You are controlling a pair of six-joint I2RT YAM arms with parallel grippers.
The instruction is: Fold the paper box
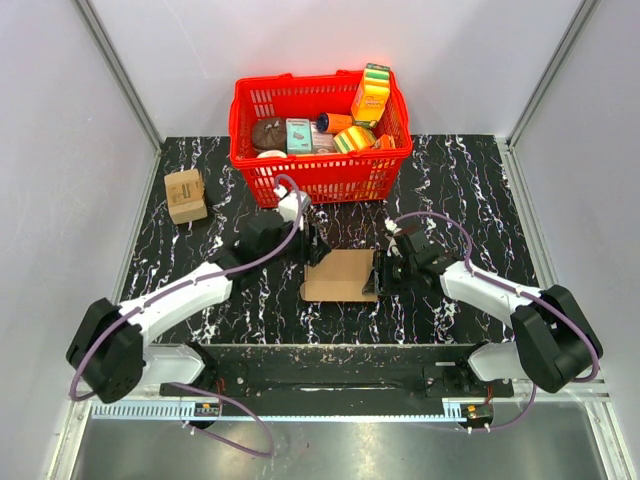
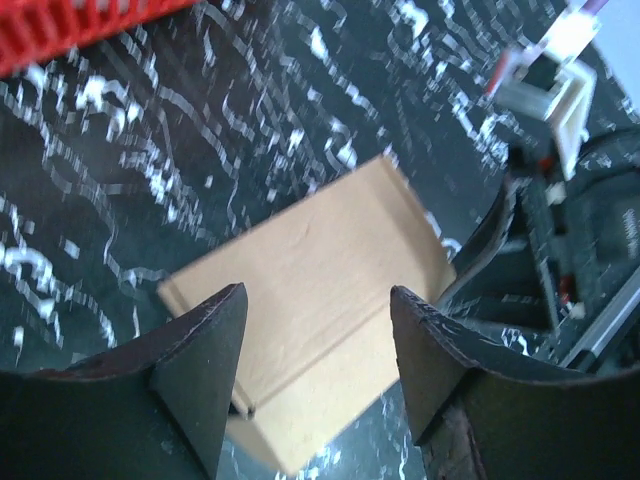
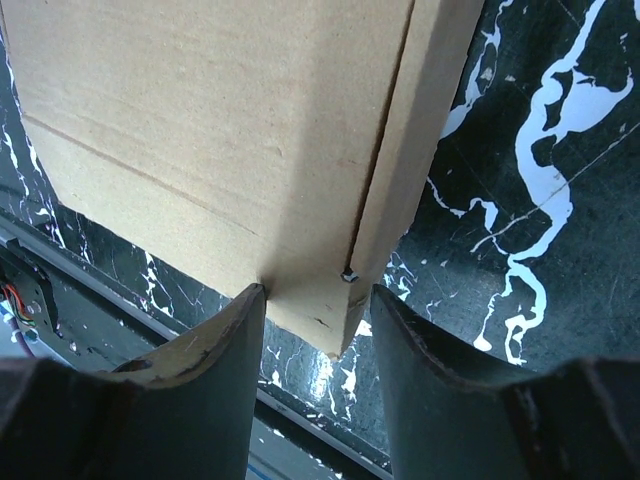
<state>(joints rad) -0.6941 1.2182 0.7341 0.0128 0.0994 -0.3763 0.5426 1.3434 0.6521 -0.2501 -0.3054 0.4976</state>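
Table (image 1: 450, 180): black marbled | on it: paper box (image 1: 340, 275), red basket (image 1: 320, 160), small tan box (image 1: 186, 194)

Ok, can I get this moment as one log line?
box: on table, mostly folded | left gripper: open, at box's left edge | right gripper: open, straddling a box corner

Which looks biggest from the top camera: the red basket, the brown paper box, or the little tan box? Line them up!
1. red basket, biggest even though it sits farthest back
2. paper box
3. little tan box, clearly smallest
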